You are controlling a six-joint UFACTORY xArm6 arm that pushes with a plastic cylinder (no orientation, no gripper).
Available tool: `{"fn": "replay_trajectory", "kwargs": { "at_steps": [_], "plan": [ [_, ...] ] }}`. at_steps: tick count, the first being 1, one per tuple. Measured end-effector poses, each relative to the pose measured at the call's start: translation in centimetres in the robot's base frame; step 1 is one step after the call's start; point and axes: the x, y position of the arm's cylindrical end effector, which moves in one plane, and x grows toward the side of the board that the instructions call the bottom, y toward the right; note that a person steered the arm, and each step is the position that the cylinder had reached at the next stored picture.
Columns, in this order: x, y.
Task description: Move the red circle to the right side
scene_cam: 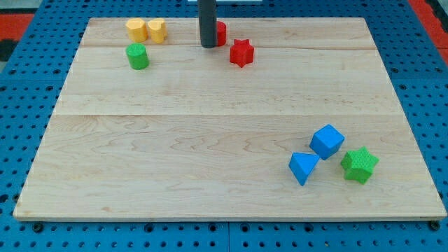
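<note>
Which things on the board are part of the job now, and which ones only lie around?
Part of the job:
- red circle, half hidden behind the rod, at the view's top
- my tip, touching the circle's left side

Only lying around:
- red star
- two yellow blocks
- green cylinder
- blue cube
- blue triangle
- green star

Single view, wooden board (224, 126) seen from above at a forward tilt, whole board framed, blue pegboard (21, 105) shown around edges, moderately near.

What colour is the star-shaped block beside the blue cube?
Green star-shaped block, seen in the camera view, at the blue cube's right.
</note>
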Motion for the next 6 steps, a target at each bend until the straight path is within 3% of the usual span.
{"fn": "replay_trajectory", "kwargs": {
  "at_steps": [2,3,5,6],
  "plan": [
    [0.3,0.9],
    [0.9,-1.5],
    [-3.6,-3.8],
    [-3.5,3.1]
  ]
}}
